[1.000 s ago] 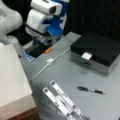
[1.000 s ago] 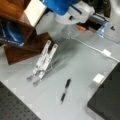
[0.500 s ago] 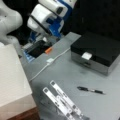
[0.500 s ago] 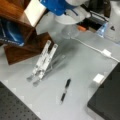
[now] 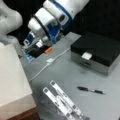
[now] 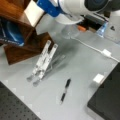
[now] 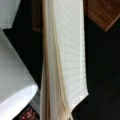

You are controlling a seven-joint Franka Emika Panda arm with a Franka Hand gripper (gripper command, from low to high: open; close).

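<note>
Grey tabletop (image 5: 75, 75). Gripper (image 5: 31, 45) at a front view's upper left, above a blue-edged black item (image 5: 33, 53); how open it is cannot be told. Also present: black box (image 5: 100, 53), pen (image 5: 90, 90), clear stand (image 6: 42, 62), white cable (image 5: 50, 61). No legible writing.

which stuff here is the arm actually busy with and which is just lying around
Busy with:
- gripper, high over the blue-edged black item at a front view's left
- lined notepad, close in the wrist view
- orange piece beside it

Lying about:
- pen
- clear stand
- black box
- white cable
- wooden rack
</note>
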